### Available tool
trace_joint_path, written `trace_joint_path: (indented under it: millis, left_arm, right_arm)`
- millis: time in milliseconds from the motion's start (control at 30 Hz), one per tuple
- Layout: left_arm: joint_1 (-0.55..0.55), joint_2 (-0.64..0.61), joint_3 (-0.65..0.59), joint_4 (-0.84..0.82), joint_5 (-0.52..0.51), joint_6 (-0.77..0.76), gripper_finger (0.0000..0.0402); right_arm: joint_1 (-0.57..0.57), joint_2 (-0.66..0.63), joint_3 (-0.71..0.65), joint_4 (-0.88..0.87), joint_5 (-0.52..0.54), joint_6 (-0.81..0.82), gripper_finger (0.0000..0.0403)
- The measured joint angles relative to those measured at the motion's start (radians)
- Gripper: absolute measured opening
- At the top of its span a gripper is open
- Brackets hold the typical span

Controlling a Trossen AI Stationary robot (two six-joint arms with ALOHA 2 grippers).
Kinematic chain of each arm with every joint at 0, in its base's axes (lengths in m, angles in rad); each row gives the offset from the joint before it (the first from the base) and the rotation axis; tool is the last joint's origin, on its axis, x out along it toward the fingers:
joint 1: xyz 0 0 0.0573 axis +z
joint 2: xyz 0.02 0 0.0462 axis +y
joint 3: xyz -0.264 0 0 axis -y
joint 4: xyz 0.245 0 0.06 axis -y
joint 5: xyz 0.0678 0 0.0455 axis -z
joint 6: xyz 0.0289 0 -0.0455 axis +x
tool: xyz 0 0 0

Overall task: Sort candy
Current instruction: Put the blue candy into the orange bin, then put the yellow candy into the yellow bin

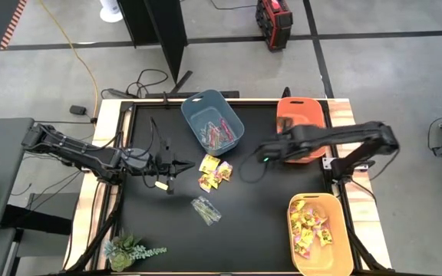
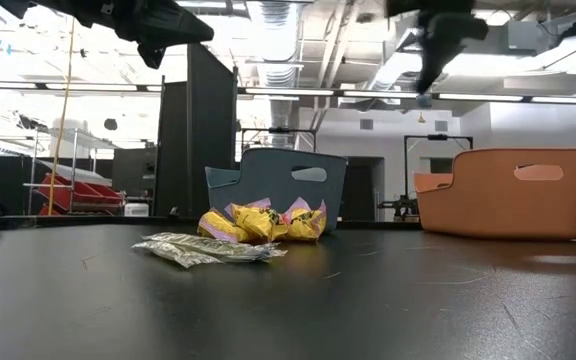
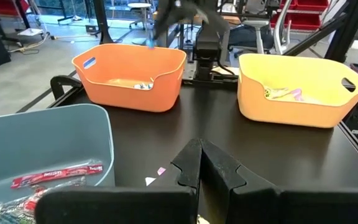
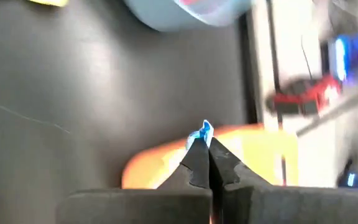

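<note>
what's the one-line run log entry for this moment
right gripper: shut on blue-wrapped lollipop, near orange bin | left gripper: shut, empty | yellow packets: on table

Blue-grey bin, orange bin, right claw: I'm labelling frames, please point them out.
Blue-grey bin [image 1: 192,115], high view, left rim.
Orange bin [image 2: 498,215], low view, front wall.
Right claw [image 4: 204,144], right wrist view, fingertips pinching something blue.

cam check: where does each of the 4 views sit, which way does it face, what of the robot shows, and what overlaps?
High: overhead, straight down; both arms, left pincer and right pincer over the table.
Low: table-top height, level toward the room; arms at the top edge.
Left wrist: looks past its shut pincer toward the orange bin.
Right wrist: looks past its pincer, shut on a blue candy.
Shared: high and low both see the yellow packets.
</note>
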Motion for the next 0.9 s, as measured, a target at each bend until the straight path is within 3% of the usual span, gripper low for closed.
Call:
trace_joint_path:
  millis: [200, 467, 600, 900]
  left_arm:
    - [0.000, 0.000, 0.000, -0.004, -0.002, -0.001, 0.0002]
    - [0.000, 0.000, 0.000, -0.045, -0.007, -0.040, 0.0002]
    - [0.000, 0.000, 0.000, -0.065, -0.007, -0.048, 0.0002]
    - [0.000, 0.000, 0.000, -0.116, -0.007, -0.048, 0.0002]
  right_arm:
    - [-0.113, -0.092, -0.028, -0.174, 0.018, 0.215, 0.0000]
    - [-0.250, -0.110, -0.133, -0.130, 0.014, 0.278, 0.0013]
    - [-0.270, -0.109, -0.166, -0.095, 0.015, 0.262, 0.0067]
    - [-0.243, -0.109, -0.167, -0.033, 0.020, 0.219, 0.0250]
